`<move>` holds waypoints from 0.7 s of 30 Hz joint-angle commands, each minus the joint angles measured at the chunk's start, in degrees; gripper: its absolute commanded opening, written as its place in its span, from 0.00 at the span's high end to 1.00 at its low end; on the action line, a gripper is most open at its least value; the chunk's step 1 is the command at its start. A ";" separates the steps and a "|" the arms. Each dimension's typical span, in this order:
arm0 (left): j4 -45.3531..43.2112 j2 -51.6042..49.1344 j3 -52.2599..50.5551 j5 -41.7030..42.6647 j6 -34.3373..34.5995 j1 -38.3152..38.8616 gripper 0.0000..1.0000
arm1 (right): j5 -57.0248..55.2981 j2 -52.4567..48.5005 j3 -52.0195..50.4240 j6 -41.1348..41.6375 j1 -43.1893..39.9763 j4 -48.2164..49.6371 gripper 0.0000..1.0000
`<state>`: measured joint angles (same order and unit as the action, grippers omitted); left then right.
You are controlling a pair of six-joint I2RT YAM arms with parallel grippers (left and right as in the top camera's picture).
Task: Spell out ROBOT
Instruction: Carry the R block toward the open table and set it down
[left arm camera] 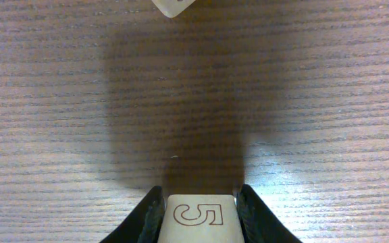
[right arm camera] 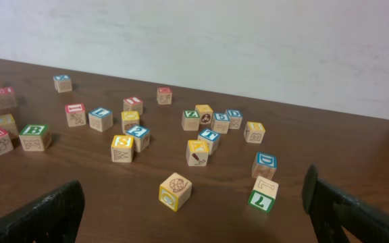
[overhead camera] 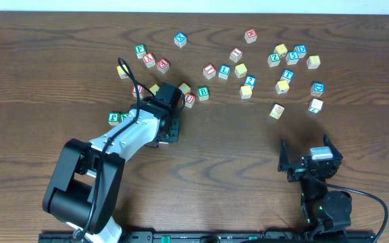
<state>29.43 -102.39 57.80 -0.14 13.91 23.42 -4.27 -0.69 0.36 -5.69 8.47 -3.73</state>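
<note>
My left gripper [overhead camera: 169,98] hangs over the left middle of the table, pointing straight down. In the left wrist view its fingers [left arm camera: 147,219] are shut on a pale wooden cube [left arm camera: 198,217] with a 5 outlined in red, held above the bare wood. The green B cube [overhead camera: 203,93] stands just right of it, next to a red-lettered cube [overhead camera: 190,100]. Yellow-faced cubes [overhead camera: 184,88] flank the gripper. My right gripper [overhead camera: 310,159] rests open near the front right, nothing between its fingers [right arm camera: 340,209]. Which cubes are the R and T I cannot tell.
Several loose letter cubes are scattered across the back half of the table [overhead camera: 356,169]. A green F cube [overhead camera: 114,118] sits left of my left arm. A yellow cube [right arm camera: 175,191] and a green 7 cube [right arm camera: 263,194] lie nearest my right gripper.
</note>
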 commanded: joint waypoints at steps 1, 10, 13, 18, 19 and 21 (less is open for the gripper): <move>-0.55 -1.27 -0.33 1.53 2.10 -0.09 0.92 | 0.17 0.35 -0.04 -0.59 -0.26 -0.24 0.01; -3.37 -1.27 -0.31 5.97 2.10 -0.09 0.92 | 0.17 0.35 -0.04 -0.59 -0.26 -0.24 0.01; -3.17 -1.27 -0.31 5.95 2.08 -0.09 0.92 | 0.17 0.35 -0.04 -0.59 -0.26 -0.24 0.01; -2.97 -1.27 -0.33 5.90 2.05 -0.09 0.92 | 0.17 0.35 -0.04 -0.59 -0.26 -0.24 0.01; -2.73 -1.27 -0.33 5.88 2.03 -0.09 0.92 | 0.17 0.35 -0.04 -0.59 -0.26 -0.24 0.01; -2.38 -1.27 -0.33 5.44 2.01 -0.09 0.92 | 0.17 0.35 -0.04 -0.59 -0.26 -0.24 0.01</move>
<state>26.35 -102.45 57.78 5.43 15.27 23.42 -4.25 -0.69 0.36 -5.69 8.47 -3.73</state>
